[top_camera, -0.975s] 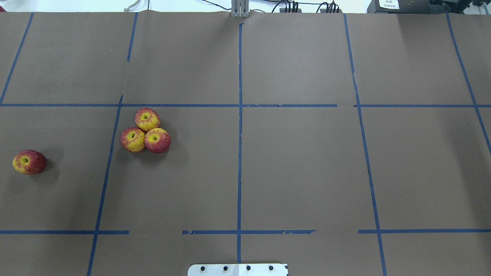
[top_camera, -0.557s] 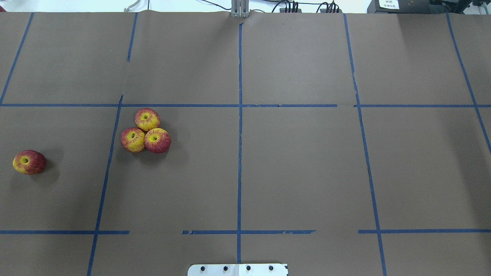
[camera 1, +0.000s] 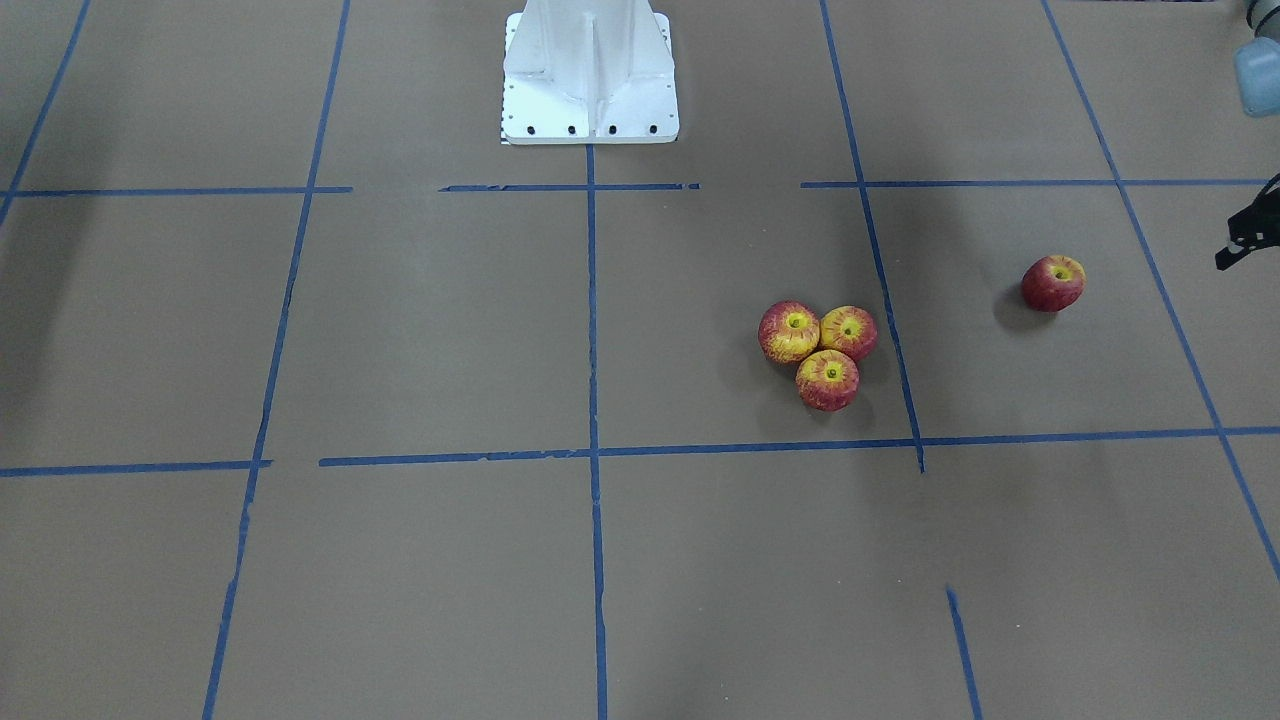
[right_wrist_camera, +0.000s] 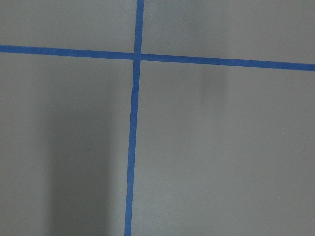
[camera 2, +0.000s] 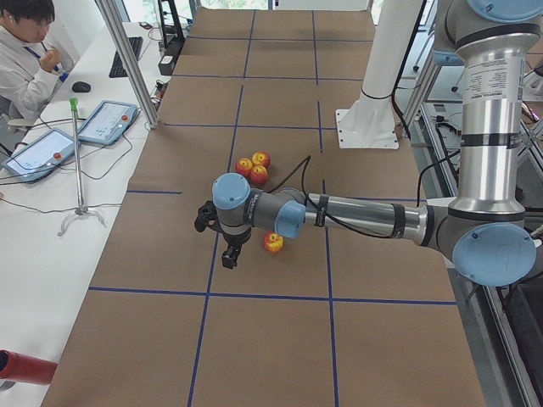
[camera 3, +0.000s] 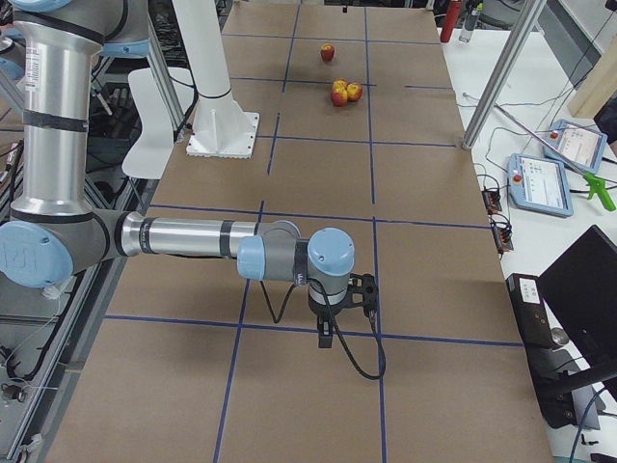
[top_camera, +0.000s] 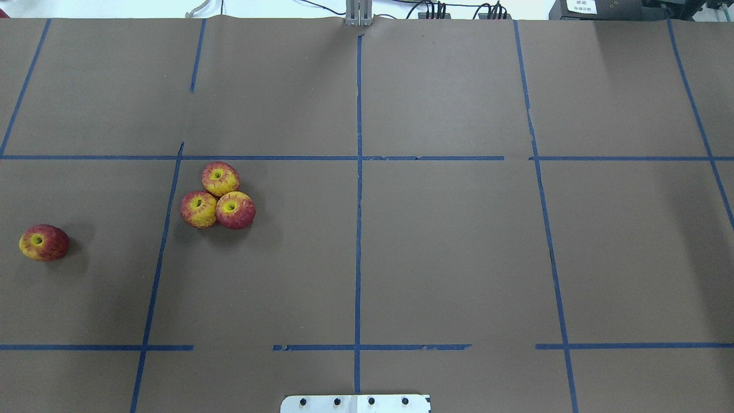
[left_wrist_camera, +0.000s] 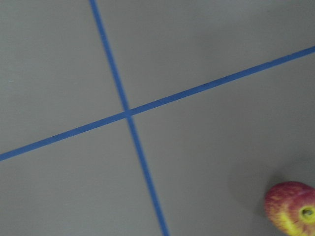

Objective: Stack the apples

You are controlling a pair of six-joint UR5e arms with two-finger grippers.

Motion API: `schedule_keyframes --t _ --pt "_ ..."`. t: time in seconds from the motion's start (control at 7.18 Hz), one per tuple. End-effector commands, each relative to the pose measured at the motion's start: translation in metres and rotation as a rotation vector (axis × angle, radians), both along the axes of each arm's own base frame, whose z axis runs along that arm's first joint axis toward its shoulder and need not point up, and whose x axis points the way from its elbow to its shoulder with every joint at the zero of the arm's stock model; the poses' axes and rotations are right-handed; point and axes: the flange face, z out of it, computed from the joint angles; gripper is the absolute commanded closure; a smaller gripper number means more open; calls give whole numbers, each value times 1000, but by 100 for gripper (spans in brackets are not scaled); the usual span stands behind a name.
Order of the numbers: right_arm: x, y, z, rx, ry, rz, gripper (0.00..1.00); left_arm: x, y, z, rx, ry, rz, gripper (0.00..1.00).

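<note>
Three apples point(top_camera: 223, 203) sit touching in a triangle on the worktop point(top_camera: 459, 258), in the robot's left half; nothing stacked yet. The 4th, a lone apple point(top_camera: 44, 242), lies well apart, nearer the left edge. The left end effector point(camera 2: 228, 254) hangs near it but off to one side, not over it. The right end effector point(camera 3: 328, 333) is far off at the other end. Can't tell for either whether the fingers are apart or together. Risks, imo: round fruit rolls if pinched off-centre; setting it into the trio's middle hollow w/ any push could spread them; a tilted release & it tumbles off.

Gap between lone apple point(top_camera: 44, 242) and trio point(top_camera: 219, 198)
</note>
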Motion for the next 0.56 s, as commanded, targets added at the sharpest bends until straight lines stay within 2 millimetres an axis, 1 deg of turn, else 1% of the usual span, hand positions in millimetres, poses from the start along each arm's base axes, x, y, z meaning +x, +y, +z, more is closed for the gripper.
schedule_keyframes --t 0.0,0.14,0.28,0.42 --pt "0 0 0 0 0 0 0 68 5 -21 -49 25 -100 0" --pt "0 0 0 0 0 0 0 103 11 -22 -77 21 -140 0" --pt "0 0 0 0 0 0 0 134 20 -24 -104 18 -146 0" --pt "0 0 0 0 0 0 0 140 32 -10 -85 -46 -165 0"
